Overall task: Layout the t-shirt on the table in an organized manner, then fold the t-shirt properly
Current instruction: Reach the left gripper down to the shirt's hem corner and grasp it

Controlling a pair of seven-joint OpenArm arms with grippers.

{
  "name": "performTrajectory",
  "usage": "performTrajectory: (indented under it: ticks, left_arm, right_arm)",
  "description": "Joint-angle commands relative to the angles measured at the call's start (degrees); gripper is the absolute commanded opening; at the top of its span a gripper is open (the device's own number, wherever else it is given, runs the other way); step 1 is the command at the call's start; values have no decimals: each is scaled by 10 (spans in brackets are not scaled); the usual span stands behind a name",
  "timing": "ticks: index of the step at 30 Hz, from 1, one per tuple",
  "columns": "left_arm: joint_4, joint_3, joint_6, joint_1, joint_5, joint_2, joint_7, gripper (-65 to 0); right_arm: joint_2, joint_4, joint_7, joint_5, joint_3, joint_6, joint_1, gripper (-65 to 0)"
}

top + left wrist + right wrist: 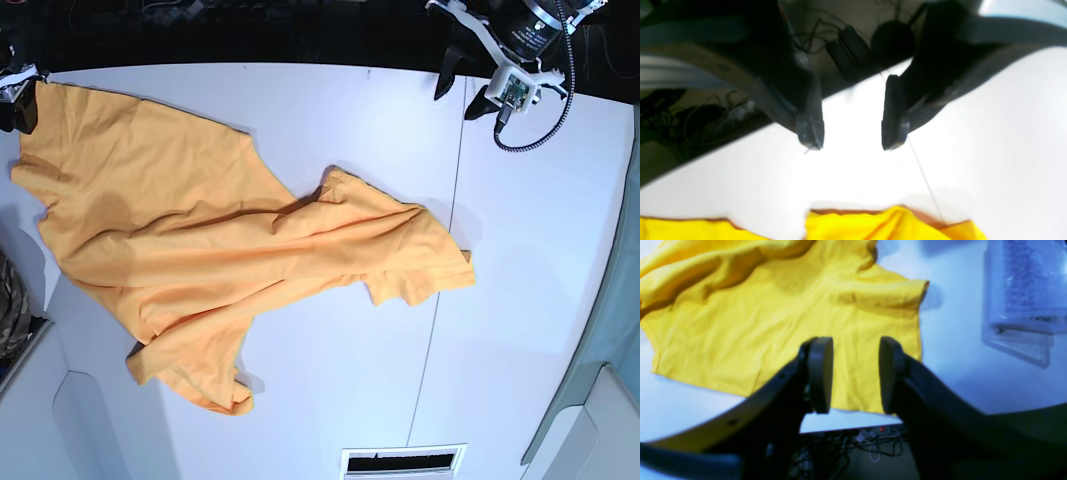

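Observation:
The orange-yellow t-shirt [230,250] lies crumpled and twisted diagonally across the white table [330,110], with one sleeve [425,265] near the table's dark seam [445,280]. My left gripper [460,95] is open and empty above bare table at the far edge, apart from the shirt. In the left wrist view it [852,143] hangs over white table, with shirt cloth [880,225] along the bottom edge. My right gripper [855,373] is open and empty well above the shirt's edge [780,330] by the table edge. In the base view it [22,100] is at the far left corner.
A clear plastic packet [1023,300] lies on the table beside the shirt in the right wrist view. A camouflage cloth [10,310] shows at the base view's left edge. A white slotted panel [400,462] sits at the near edge. Cables lie on the floor beyond the table [846,50].

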Motion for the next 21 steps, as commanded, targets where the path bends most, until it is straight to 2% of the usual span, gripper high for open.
performTrajectory:
  ticks: [1,8,10,12,15,19,21]
  left_arm:
    - [-7,-2,3,-10,-6,-10,-11,-361]
    - [-143,-2,2,-132,-49,-50,-12,-360]
    - [-171,-1,-14,-167,-61,-56,-12,-348]
    - [-196,3,-31,-200,-72,-61,-12,-309]
    - [-236,24,-34,-247,-75,-64,-16,-284]
    - [-289,68,-34,-305,-85,-63,-23,-284]
    - [-312,87,-33,-335,-84,-62,-23,-258]
  right_arm:
    - [9,7,13,5,6,2,5,-418]
    - [9,-33,11,-3,-7,2,71,-418]
    - [9,-65,11,-7,-21,3,95,-410]
    - [9,-101,11,-21,-40,3,119,-373]
    - [9,-154,11,-40,-69,3,151,-317]
    - [11,-194,11,-55,-72,1,169,-315]
    - [10,-195,8,-65,-59,2,166,-315]
